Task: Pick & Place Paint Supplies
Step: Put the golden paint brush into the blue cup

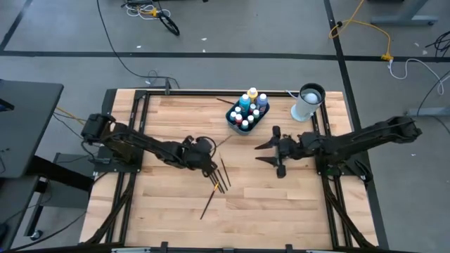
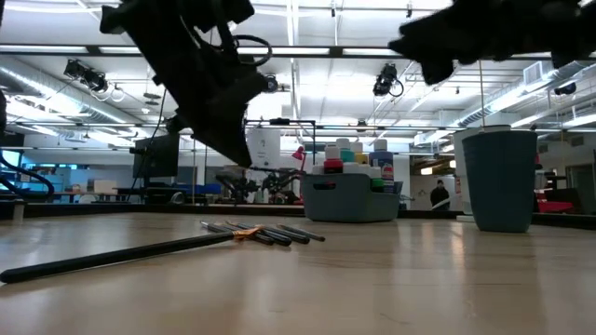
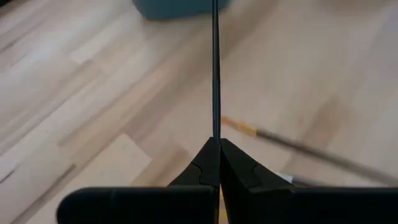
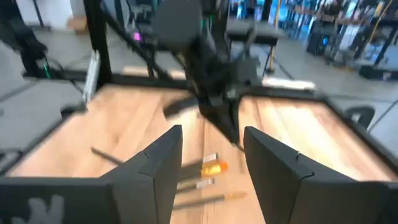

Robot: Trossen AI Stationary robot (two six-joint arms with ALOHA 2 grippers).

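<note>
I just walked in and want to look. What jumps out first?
The left hand is shut on a thin brush near the table's middle, above loose brushes. At the far edge sits a blue tub crowded with paint bottles. The right hand is moving, part open, nearby.

No text, label, brand, number or sign can be read in any of the views. The paint bottles (image 1: 248, 110) in the grey caddy (image 1: 234, 117) are too small to show any print, and the white cylinder (image 1: 306, 102) on the bench (image 1: 176, 211) shows a plain side. In the low view the room behind the bench has some screens and bright panels, but nothing on them is clear enough to read.
</note>
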